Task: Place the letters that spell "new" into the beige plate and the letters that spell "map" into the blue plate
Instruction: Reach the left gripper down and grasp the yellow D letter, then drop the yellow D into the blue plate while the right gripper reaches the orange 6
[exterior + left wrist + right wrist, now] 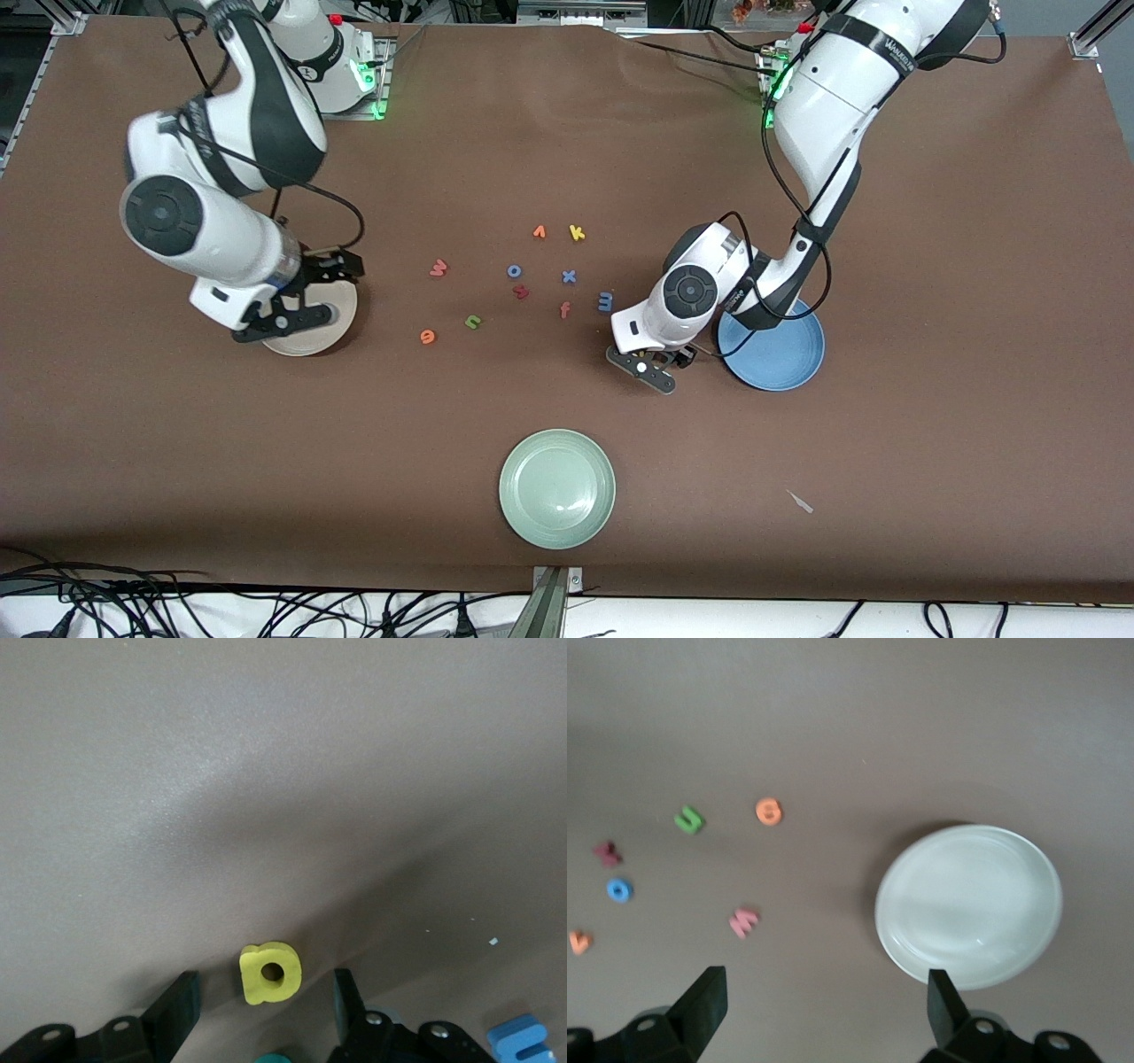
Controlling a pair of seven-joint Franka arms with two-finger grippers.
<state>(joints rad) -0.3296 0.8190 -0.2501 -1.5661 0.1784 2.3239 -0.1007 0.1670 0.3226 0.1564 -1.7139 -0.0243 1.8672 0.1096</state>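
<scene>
The left hand [266, 1005] is down at the tabletop [930, 266] beside the round blue plate [784, 363], fingers apart either side of the small yellow foam a [269, 973], not clamped, set to take it for "map". The right hand [824, 1005] waits wide open over the cream-beige plate [332, 330]; green n [473, 322], orange e [428, 336] and pink w [438, 267] lie loose nearby.

The beige plate [323, 332] sits empty at the right arm's end, the blue plate [784, 354] empty at the left arm's end. Between them lie the pink w [438, 267], green n [473, 322], orange e [428, 336] and blue m [605, 301], all flat on the table. The yellow a [269, 972] lies flat beside the blue plate.
</scene>
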